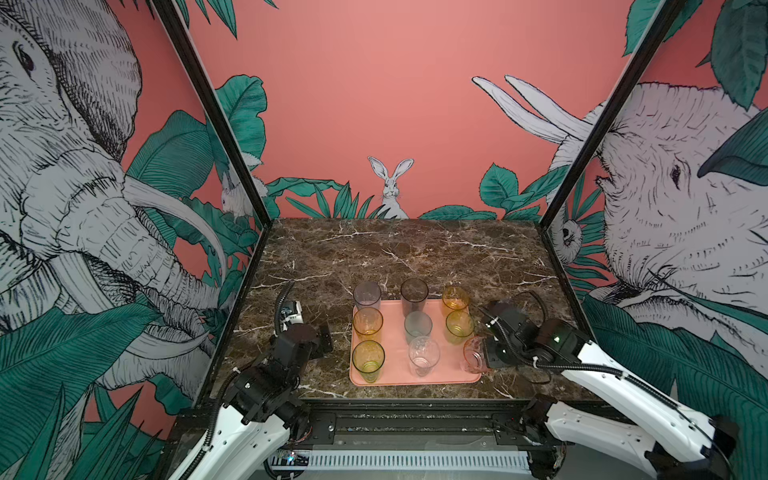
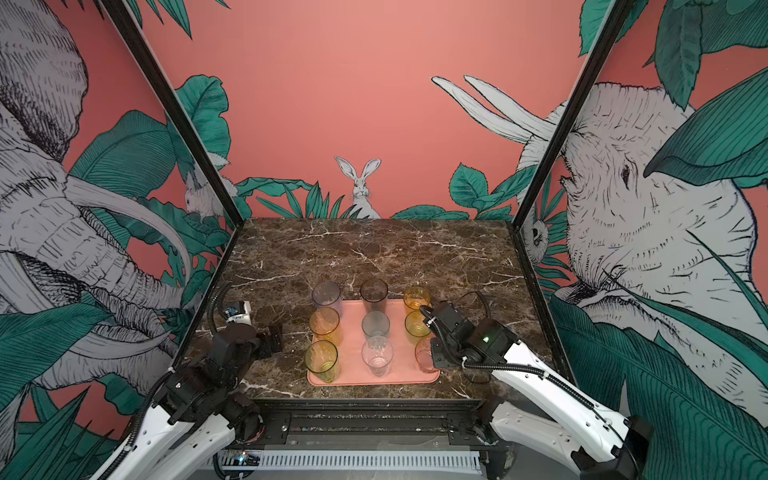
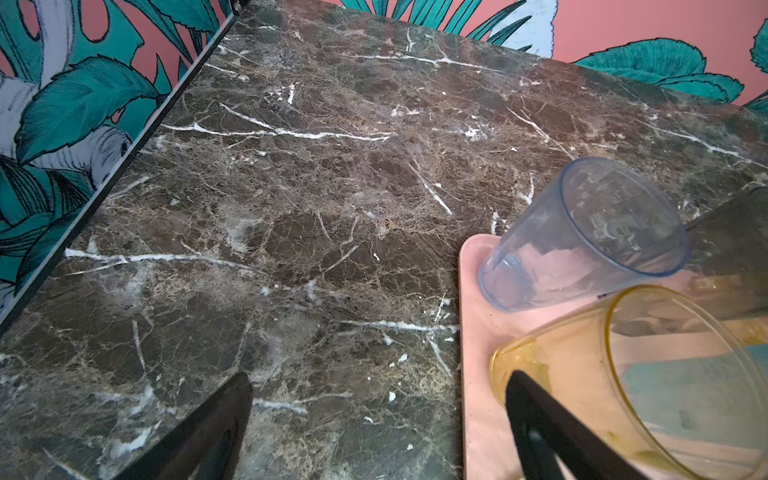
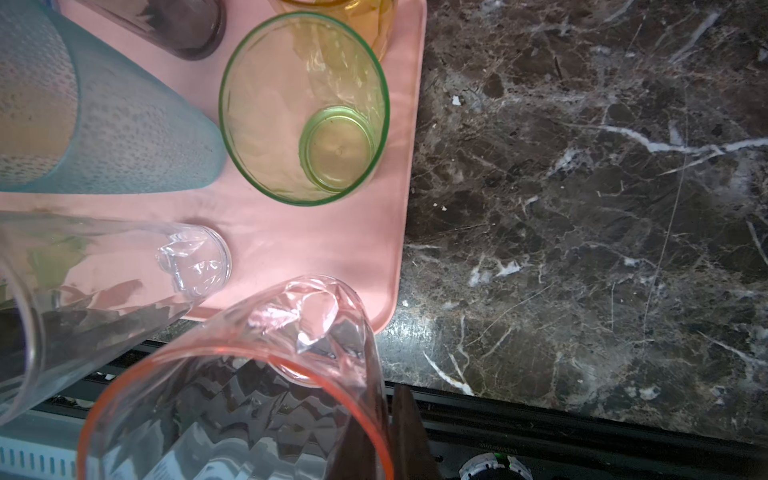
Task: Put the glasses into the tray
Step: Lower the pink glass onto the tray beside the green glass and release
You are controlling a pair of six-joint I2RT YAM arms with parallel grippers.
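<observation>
Brown marble tabletop [image 1: 395,253], salmon jungle-mural walls [image 1: 374,83]: eight glasses [image 1: 417,326] stand in the tray [image 1: 415,380], lower centre in both top views. The right gripper [image 4: 384,395] pinches the pink glass [image 1: 473,353] at the tray's lower-right corner. The left gripper [image 3: 380,376] gapes empty beside the tray.

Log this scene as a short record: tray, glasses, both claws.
tray: pink, on the marble table
on tray: eight upright in three rows, frosted glass central
pink glass: tilted, over the tray's near right corner
right claw: shut on the pink glass's rim
left claw: open, empty, over the table left of the tray
pending: pink glass not yet released
</observation>
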